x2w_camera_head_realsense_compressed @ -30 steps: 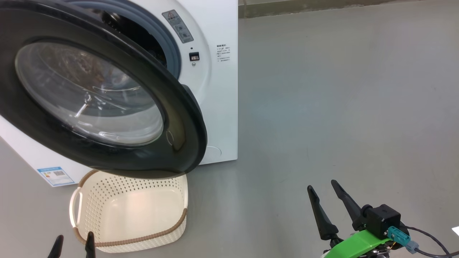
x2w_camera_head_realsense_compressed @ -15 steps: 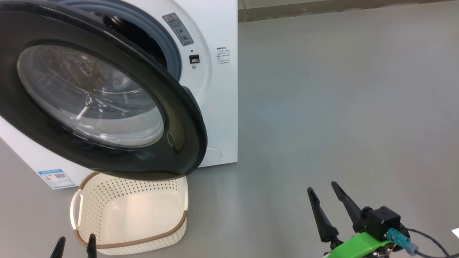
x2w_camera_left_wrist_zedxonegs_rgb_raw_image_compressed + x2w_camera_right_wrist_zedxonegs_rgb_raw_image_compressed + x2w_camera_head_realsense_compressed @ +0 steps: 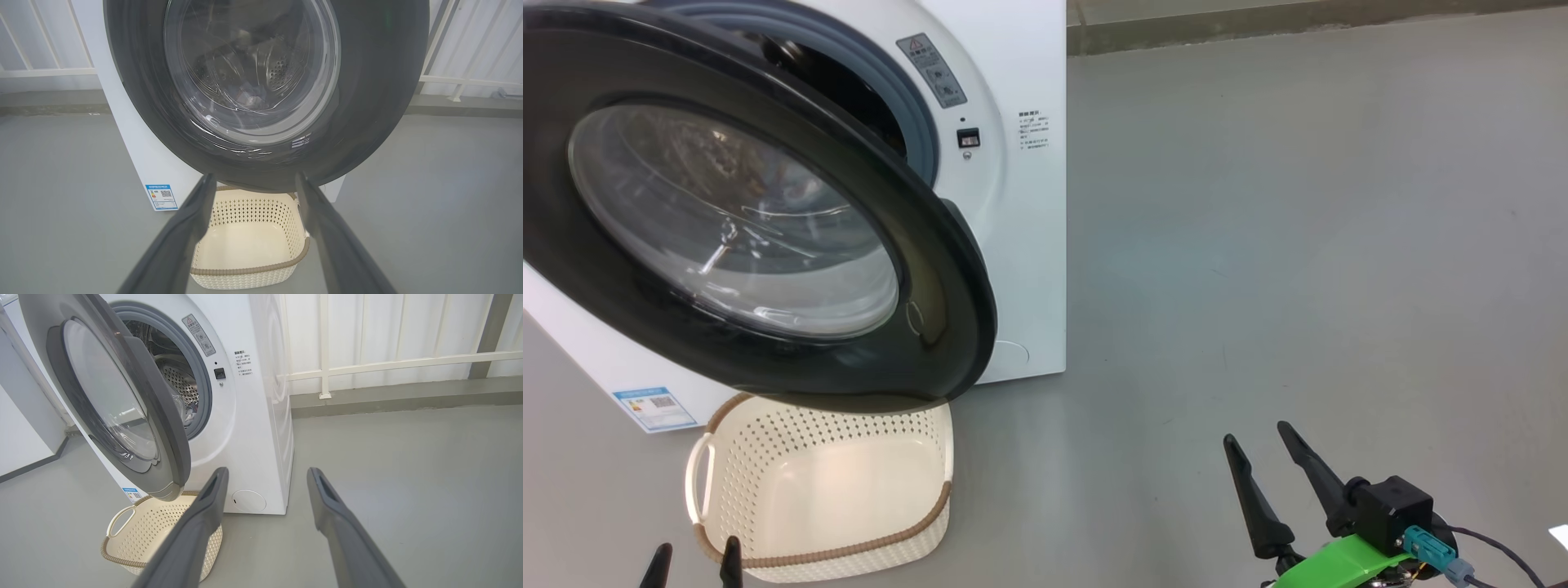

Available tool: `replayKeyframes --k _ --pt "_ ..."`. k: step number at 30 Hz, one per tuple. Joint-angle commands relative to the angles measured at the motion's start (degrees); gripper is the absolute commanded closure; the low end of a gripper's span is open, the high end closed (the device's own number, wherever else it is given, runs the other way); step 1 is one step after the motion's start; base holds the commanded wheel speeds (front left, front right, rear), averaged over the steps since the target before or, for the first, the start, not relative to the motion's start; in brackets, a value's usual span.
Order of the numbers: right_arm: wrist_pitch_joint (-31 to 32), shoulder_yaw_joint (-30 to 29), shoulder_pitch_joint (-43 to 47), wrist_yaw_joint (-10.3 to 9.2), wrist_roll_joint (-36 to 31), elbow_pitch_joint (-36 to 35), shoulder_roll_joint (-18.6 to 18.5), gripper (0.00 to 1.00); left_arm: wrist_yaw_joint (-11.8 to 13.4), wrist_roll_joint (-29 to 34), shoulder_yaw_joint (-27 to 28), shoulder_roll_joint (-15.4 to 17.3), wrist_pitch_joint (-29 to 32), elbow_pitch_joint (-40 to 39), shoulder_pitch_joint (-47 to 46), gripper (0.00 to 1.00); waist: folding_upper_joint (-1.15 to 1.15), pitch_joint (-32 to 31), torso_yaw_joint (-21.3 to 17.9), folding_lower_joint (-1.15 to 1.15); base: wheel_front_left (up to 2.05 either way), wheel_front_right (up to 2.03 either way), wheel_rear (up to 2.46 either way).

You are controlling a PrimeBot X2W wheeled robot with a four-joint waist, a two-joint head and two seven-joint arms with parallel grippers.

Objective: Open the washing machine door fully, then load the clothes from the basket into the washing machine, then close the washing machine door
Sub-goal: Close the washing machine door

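Obs., standing by the machine:

- The washing machine (image 3: 1023, 245) sits on the grey floor (image 3: 1298, 245). It is a white front-loader with a blue label sticker (image 3: 655, 408) low on its front and a round flap (image 3: 248, 500) near the bottom corner.
- The washing machine door (image 3: 935, 269) is swung out from the front and stands at an angle, neither shut nor flat back. It is hinged on the robot's left, and its free edge hangs out toward the robot. The black rim is glossy, and the glass bowl shows reflections.
- The grey gasket (image 3: 204, 388) and perforated steel drum (image 3: 179, 381) are exposed past the door's free edge.
- The clothes (image 3: 250, 97) are seen from the left wrist through the glass as a small bluish-grey heap low in the drum. No prints can be made out.
- The basket (image 3: 849, 549) is on the floor just in front of the machine. Its far end is tucked under the door's lower rim, and its cream bottom is in plain sight.
- The left gripper (image 3: 694, 557) is low, at the near rim of the basket. The jaws are wide with nothing between them. From its wrist, the two fingers frame the basket and point at the door's lower rim, apart from it. I cannot tell whether the tips touch the basket.
- The right gripper (image 3: 1255, 434) is over bare floor, well to the right of machine and basket. The jaws are wide and hold nothing, with the fingers angled toward the machine's lower front.
- A white railing (image 3: 388, 363) runs along the wall behind.
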Motion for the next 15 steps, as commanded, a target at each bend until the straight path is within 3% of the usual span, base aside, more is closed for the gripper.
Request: replayKeyframes --k 1,2,9,15 --pt "-0.28 1.50 -0.48 0.35 -0.49 -1.15 0.17 0.89 -0.14 -0.56 1.95 0.32 -0.37 -1.12 -1.10 0.00 0.00 0.04 0.02 0.00 0.00 0.00 0.00" --pt "-0.28 1.61 -0.47 0.35 -0.45 -0.93 0.17 1.00 -0.14 -0.63 1.90 0.32 -0.37 -1.13 -1.09 0.00 0.00 0.04 0.03 0.00 0.00 0.00 0.00" --pt "-0.28 0.76 -0.72 0.35 0.42 -1.87 0.17 1.00 -0.14 -1.33 1.79 0.32 -0.37 -1.35 -1.12 0.00 0.00 0.14 0.03 0.00 0.00 0.00 0.00" --pt "-0.28 -0.75 -1.48 0.35 3.03 -10.69 0.17 1.00 -0.14 -1.91 2.04 0.32 -0.37 -1.69 -1.33 0.00 0.00 0.50 -0.21 0.00 0.00 0.00 0.00"
